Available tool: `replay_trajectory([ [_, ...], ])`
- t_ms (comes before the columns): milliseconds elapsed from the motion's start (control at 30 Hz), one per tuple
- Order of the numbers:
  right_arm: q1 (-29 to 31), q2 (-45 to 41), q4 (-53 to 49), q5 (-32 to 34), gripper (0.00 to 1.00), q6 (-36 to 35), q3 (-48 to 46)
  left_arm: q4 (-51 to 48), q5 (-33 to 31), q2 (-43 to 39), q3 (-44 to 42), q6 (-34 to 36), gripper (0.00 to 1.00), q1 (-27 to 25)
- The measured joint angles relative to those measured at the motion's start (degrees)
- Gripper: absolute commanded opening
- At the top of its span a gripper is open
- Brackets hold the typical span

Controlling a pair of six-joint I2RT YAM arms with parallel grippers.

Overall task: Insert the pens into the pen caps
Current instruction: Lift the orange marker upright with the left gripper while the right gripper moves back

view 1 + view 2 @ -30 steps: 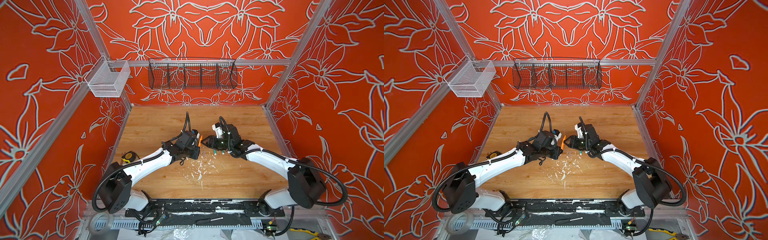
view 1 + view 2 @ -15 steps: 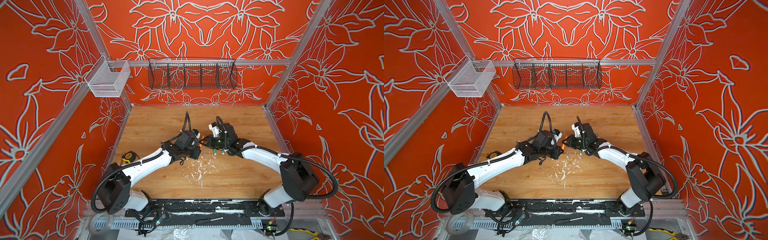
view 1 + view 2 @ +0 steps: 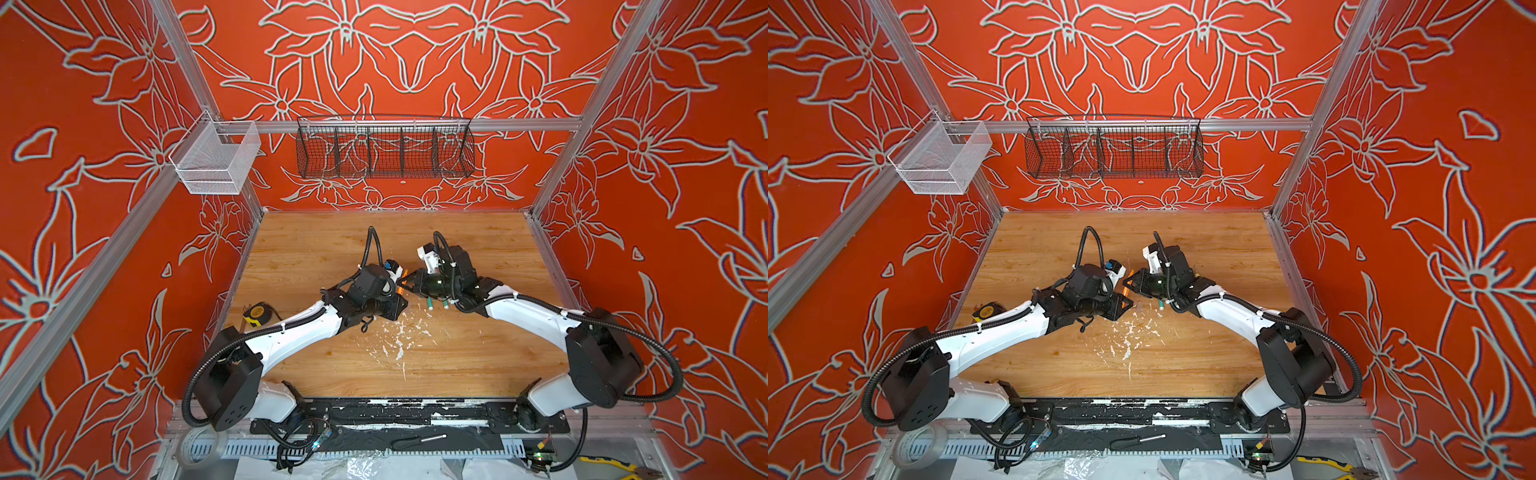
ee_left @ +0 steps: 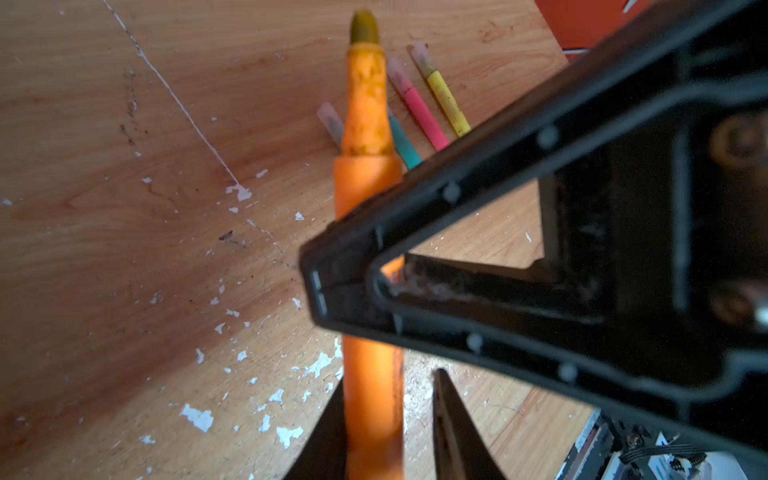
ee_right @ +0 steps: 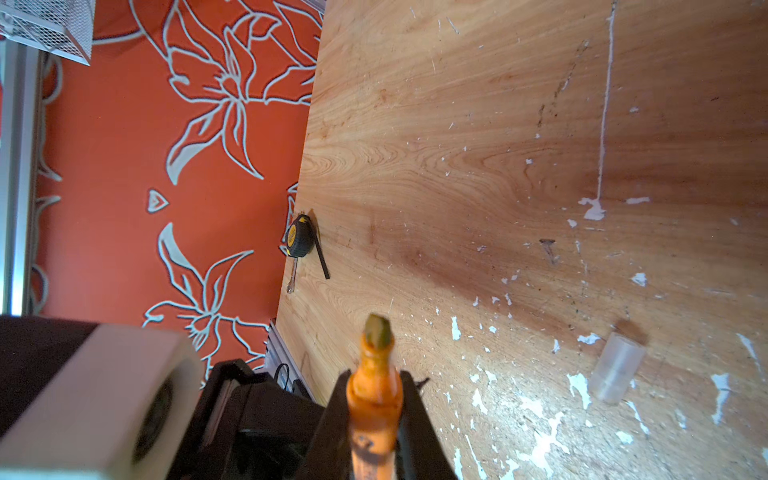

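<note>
R claw pinches orange pen; L claw slightly spread round pen's other end, w/ gap one side.

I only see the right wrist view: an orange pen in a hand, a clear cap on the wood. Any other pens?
Observer: Yes, the left wrist view shows a pink pen, a yellow pen and a teal pen lying side by side.
Operator: Capped?
Observer: Pink and yellow wear clear caps.
Operator: Does the left hand hold the orange pen too?
Observer: Its fingers flank it, with a gap on one side.
</note>
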Motion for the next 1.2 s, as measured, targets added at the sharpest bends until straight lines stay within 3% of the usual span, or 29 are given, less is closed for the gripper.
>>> replay_trajectory([
  [200, 0.0, -1.0, 0.1, 0.0, 0.0, 0.2, 0.0, 2.5, -0.1, -1.3, -1.5, -1.3, 0.16, 0.4],
  [633, 0.0, -1.0, 0.5, -0.2, 0.0, 0.6, 0.0, 5.4, 0.9, -1.9, -2.5, -2.6, 0.23, 0.9],
  [800, 0.0, -1.0, 1.0, -0.4, 0.0, 0.8, 0.0, 6.2, 1.4, -1.9, -2.6, -3.2, 0.02, 1.6],
  [867, 0.0, -1.0, 1.1, -0.4, 0.0, 0.8, 0.0, 6.4, 1.5, -1.9, -2.6, -3.5, 0.0, 1.6],
  [1033, 0.0, -1.2, 1.0, -0.3, 0.28, 0.9, 0.0, 6.3, 1.3, -2.1, -2.7, -3.3, 0.0, 1.6],
  [1200, 0.1, -5.2, -7.1, 2.9, 0.38, -2.4, 2.1, 3.4, -0.6, -3.6, -0.9, -1.0, 0.0, 1.5],
])
